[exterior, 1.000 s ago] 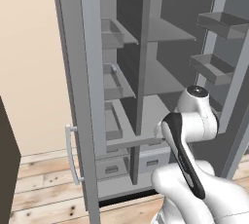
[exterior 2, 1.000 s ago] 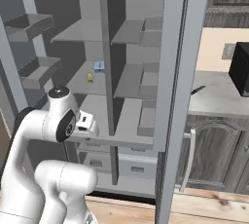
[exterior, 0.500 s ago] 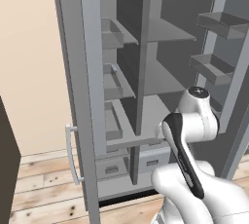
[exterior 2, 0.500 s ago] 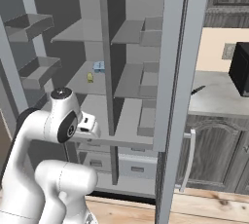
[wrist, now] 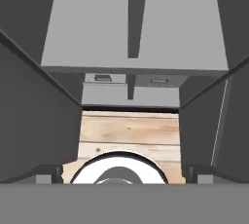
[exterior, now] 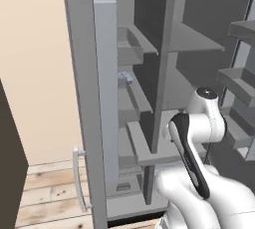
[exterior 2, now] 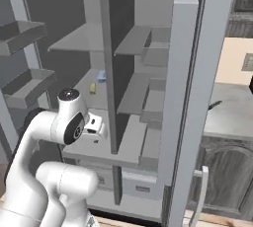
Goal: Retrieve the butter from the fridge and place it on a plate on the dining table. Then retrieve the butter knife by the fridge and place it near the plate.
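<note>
- Butter (exterior 2: 92, 88): small yellowish stick, lying on a middle shelf (exterior 2: 91, 80) in the left half of the open fridge (exterior 2: 148, 97), just beside a small blue item (exterior 2: 101, 76).
- Butter knife (exterior 2: 214, 104): dark, on the worktop (exterior 2: 232, 117) right of the fridge.
- Arm: elbow raised before the shelves, wrist folded downward, below and short of the butter.
- Hand: facing the lower drawers (wrist: 129, 79) and wood floor (wrist: 129, 130); spread cannot be told.
</note>
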